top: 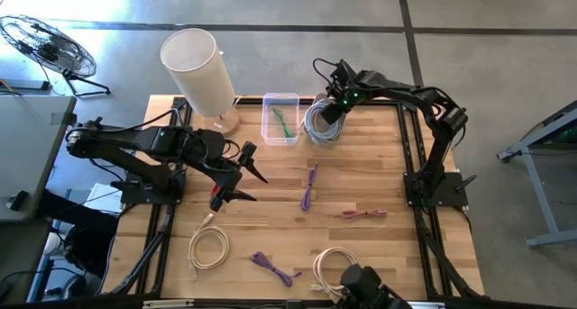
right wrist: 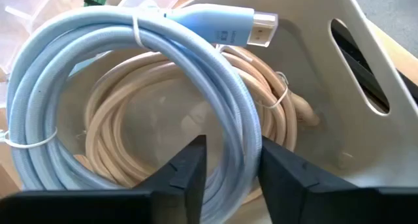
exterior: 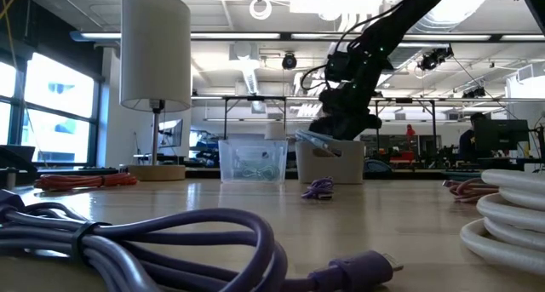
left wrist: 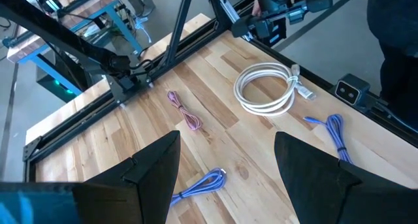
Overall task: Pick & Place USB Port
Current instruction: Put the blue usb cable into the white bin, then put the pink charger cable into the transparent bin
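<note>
Overhead: your right gripper (top: 326,111) hung over the white bin (top: 322,122) beside the clear box (top: 280,118); lamp (top: 198,70) near; two purple cables, two cream coils and one pink cable lay loose | Left wrist: fingers (left wrist: 147,172) spread apart, empty | Right wrist: fingers (right wrist: 189,172) straddled the blue cable (right wrist: 130,87), grip uncertain, one beige cable (right wrist: 274,100) beneath.
</note>
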Motion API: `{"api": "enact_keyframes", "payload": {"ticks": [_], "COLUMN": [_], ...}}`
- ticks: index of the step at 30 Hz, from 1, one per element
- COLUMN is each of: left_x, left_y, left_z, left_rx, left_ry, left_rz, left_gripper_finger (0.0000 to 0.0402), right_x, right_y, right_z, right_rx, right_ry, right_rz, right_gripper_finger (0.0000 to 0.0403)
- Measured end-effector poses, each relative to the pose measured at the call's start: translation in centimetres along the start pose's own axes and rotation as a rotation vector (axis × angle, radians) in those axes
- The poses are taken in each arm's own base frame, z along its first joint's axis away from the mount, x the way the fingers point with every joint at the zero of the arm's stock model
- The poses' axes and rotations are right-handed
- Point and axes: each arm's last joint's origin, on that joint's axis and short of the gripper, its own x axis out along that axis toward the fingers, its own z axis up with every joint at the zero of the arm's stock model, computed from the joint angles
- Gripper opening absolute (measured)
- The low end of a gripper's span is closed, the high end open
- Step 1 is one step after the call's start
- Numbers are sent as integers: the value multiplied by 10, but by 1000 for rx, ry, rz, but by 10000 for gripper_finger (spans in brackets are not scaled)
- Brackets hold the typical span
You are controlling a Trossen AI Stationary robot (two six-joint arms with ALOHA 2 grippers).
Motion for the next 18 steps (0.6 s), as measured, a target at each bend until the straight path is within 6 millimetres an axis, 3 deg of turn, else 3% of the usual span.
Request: {"api": "enact_keyframes", "payload": {"ticks": [9,18], "left_x": [0,0], "left_y": [0,0], "left_z": [0,0], "left_rx": [-4,-5], "left_ry": [5,7], "left_rz": [-2,2], "left_gripper_finger": [243,243], "right_x": [-9,-60], "right_y": [2,12], "right_z": [0,0], "right_rx": [6,-49], "right_ry": [-17,-161], "right_rz": [-16,-30], "right_gripper_finger": [189,212]}}
